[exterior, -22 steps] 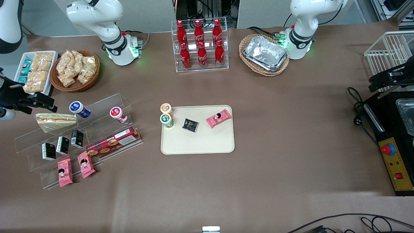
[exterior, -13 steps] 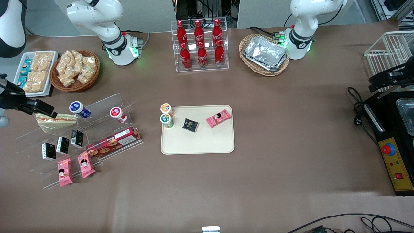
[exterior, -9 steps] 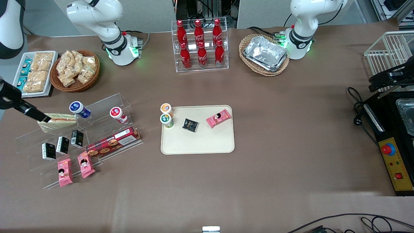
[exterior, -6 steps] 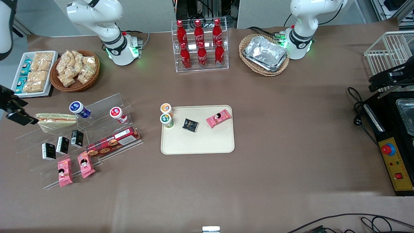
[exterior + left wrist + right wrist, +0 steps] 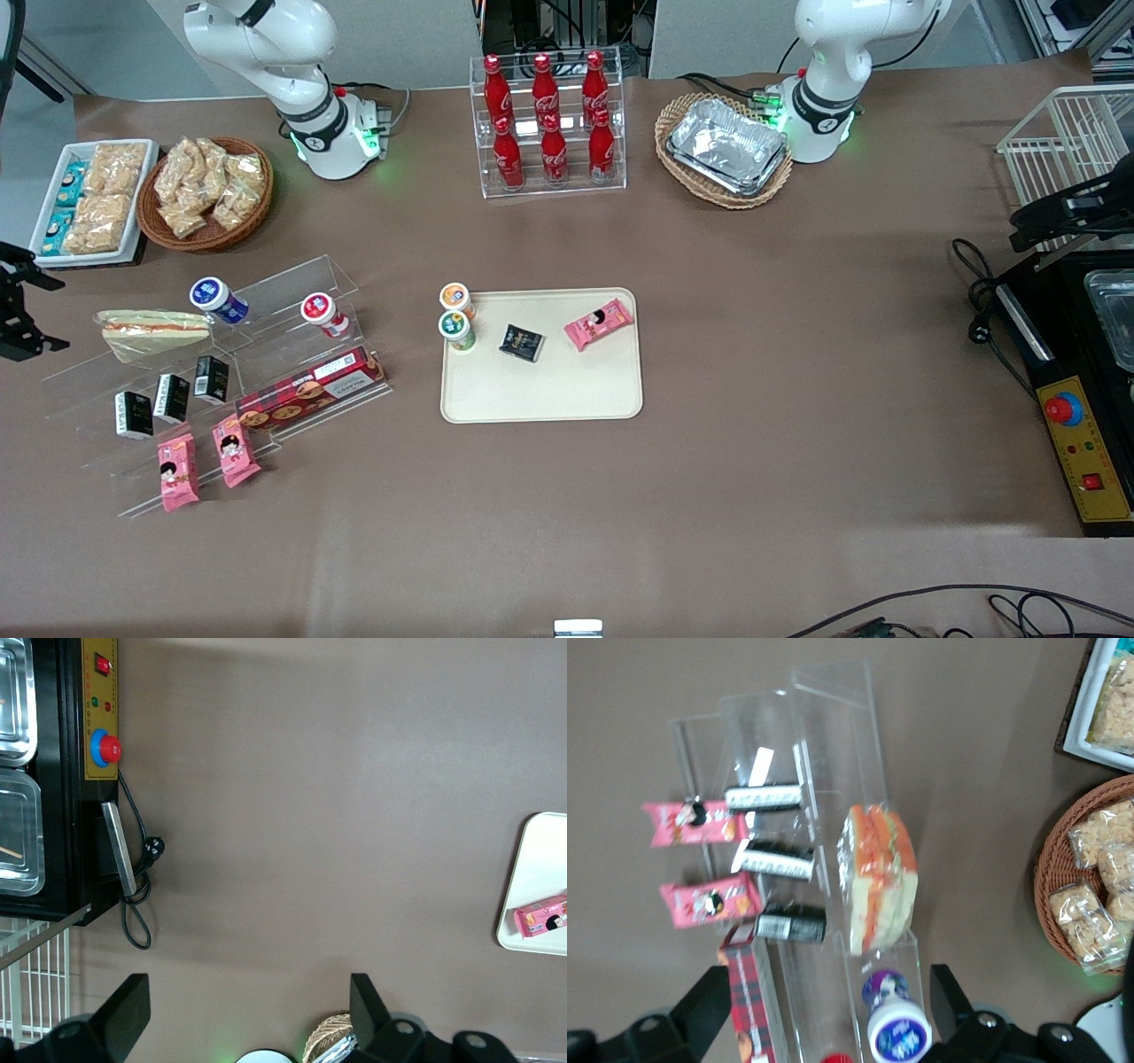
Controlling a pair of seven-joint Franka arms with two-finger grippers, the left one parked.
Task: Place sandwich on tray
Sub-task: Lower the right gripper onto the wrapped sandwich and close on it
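Nearest the front camera, two pink snack packets (image 5: pixel 202 459) lie on the lowest step of a clear acrylic stepped stand (image 5: pixel 292 282). Its edges are hard to trace against the brown table (image 5: pixel 797 354). One step up: three small black cartons (image 5: pixel 171 397) and a long plaid biscuit box (image 5: pixel 310 390).

On the top step lies the sandwich (image 5: pixel 152 331), a clear-wrapped wedge on its side, orange and green filling stripe showing. In the right wrist view the sandwich (image 5: pixel 881 875) is sharp enough, though the items around it blur, and the blue-lidded cup (image 5: pixel 897 1031) beside it is partly cut off by the frame edge.

The gripper (image 5: pixel 19 306) sits at the very edge of the front view, toward the working arm's end of the table, mostly out of frame, near the sandwich but apart from it. Wrist view shows its two dark fingers (image 5: pixel 709 1003) spread wide, nothing between them, touching nothing.

The cream tray (image 5: pixel 542 390) lies mid-table, well apart from the sandwich, carrying a pink packet (image 5: pixel 599 323), a black packet (image 5: pixel 521 342) and a green-lidded cup (image 5: pixel 455 328); an orange-lidded cup (image 5: pixel 455 298) stands at its corner, whether on the rim or just off it cannot be told.

Farthest: a clear rack of red bottles.
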